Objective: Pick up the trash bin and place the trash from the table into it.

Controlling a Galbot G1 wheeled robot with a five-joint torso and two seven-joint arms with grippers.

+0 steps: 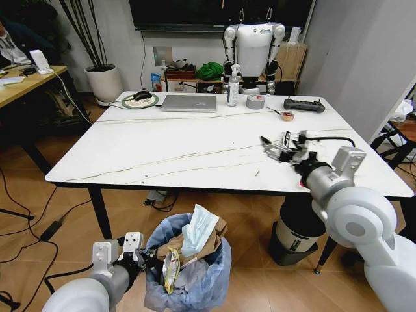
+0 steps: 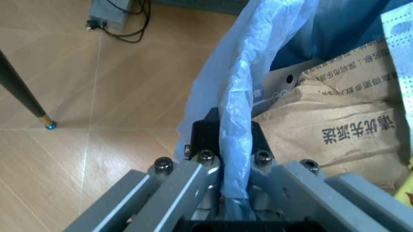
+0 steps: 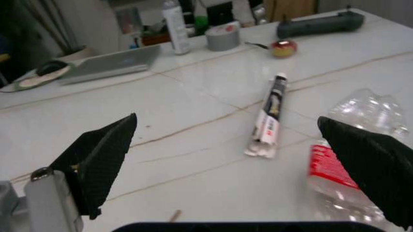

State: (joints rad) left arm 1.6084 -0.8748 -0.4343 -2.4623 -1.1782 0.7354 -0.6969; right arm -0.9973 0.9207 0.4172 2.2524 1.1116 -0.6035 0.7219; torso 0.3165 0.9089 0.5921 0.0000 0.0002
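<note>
Left hand (image 1: 129, 250) is low at the near edge of the head view, on the left rim of the trash bin (image 1: 187, 268). In the left wrist view the fingers (image 2: 193, 179) are pressed together on a fold of the light-blue bag liner (image 2: 235, 96) — pinching the rim, bag squeezed between the two pads.

Trash bin sits on the wooden floor (image 1: 65, 214) just in front of the bench (image 1: 195, 153), near its front edge. Already holds brown cardboard/paper (image 2: 329, 125) with printed characters, a light-blue face mask (image 1: 198, 229) sticking up, and a yellow wrapper (image 1: 170, 270).

Right hand (image 1: 281, 148) is out over the right part of the bench, fingers spread wide, gripping nothing. Right wrist view: the two black pads (image 3: 103, 157) stand far apart, with a crushed clear bottle with red label (image 3: 345, 159) lying next to one pad and a rolled black-and-white tube wrapper (image 3: 270, 113) lying flat between them, farther out. Can't tell if the pad touches the bottle.

Far side of the bench: laptop (image 1: 189, 103), spray bottle (image 1: 233, 86), tape roll (image 1: 255, 101), black controller (image 1: 303, 104), small red item (image 1: 286, 116), mouse on a round pad (image 1: 140, 97).
</note>
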